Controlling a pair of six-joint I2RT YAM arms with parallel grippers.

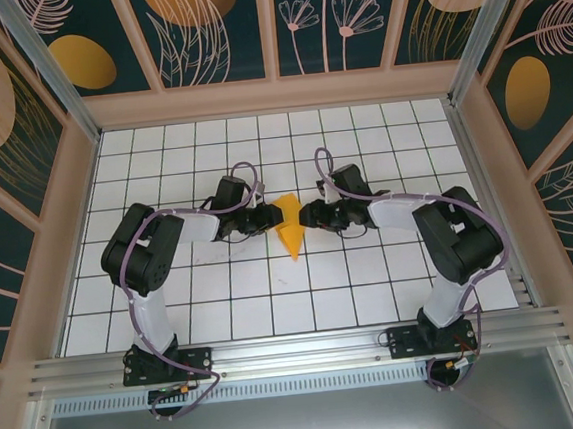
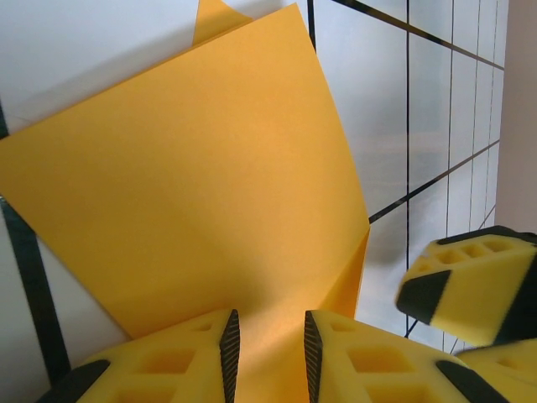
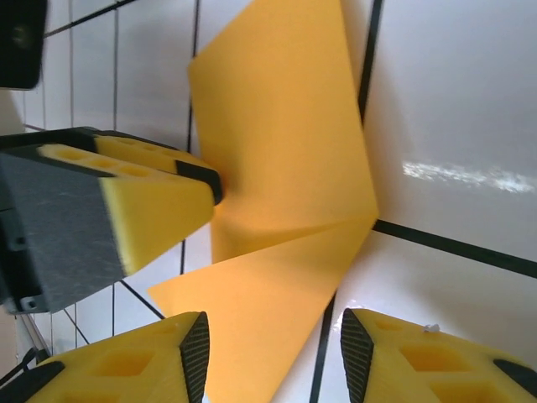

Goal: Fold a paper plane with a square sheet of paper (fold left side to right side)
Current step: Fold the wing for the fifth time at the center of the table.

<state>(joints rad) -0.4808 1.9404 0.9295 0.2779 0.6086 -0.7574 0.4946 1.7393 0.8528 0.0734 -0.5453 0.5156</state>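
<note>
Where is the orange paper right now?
In the top view, the folded paper sits mid-table, directly between the left gripper and the right gripper.

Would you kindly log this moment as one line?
folded orange-yellow paper sheet: on white grid table | left gripper: partly open, straddling sheet | right gripper: open, straddling sheet

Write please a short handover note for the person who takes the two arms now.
Left gripper: jaws slightly apart, the orange-yellow paper between them.
Right gripper: open, astride a corner of it.
Paper: in the middle of the grid table, between both grippers.
Done: folded to a pointed arrow shape, tip toward the arm bases.
Left: probably the left-to-right fold; flaps look raised, not pressed flat.
</note>
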